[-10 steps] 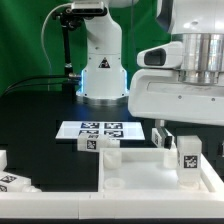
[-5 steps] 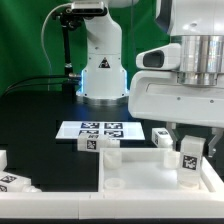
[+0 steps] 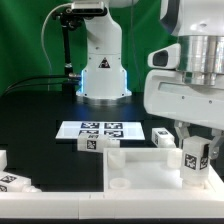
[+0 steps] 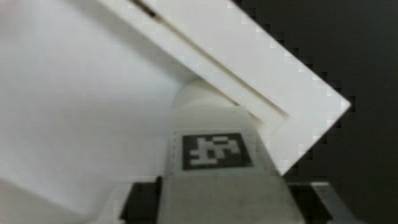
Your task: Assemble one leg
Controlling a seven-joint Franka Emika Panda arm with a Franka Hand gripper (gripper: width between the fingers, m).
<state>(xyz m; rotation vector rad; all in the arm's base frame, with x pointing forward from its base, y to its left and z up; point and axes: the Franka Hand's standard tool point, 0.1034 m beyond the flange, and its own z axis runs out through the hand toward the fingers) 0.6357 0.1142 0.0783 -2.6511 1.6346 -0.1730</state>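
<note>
One short, chunky white plastic leg (image 3: 192,160) is sitting clamped in your gripper (image 3: 194,166), upright over the near corner of the large white square tabletop (image 3: 140,170). You appear to be seating it; next comes pressing and twisting.

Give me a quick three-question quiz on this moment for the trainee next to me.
1. True or false: the gripper holds a leg upright.
2. Over which part does that leg stand: A) the marker board, B) the tabletop, C) the black table?
3. Fill in: in the exterior view, that leg is near the tabletop's ____ corner.

Key: 1 true; 2 B; 3 near right.
</note>
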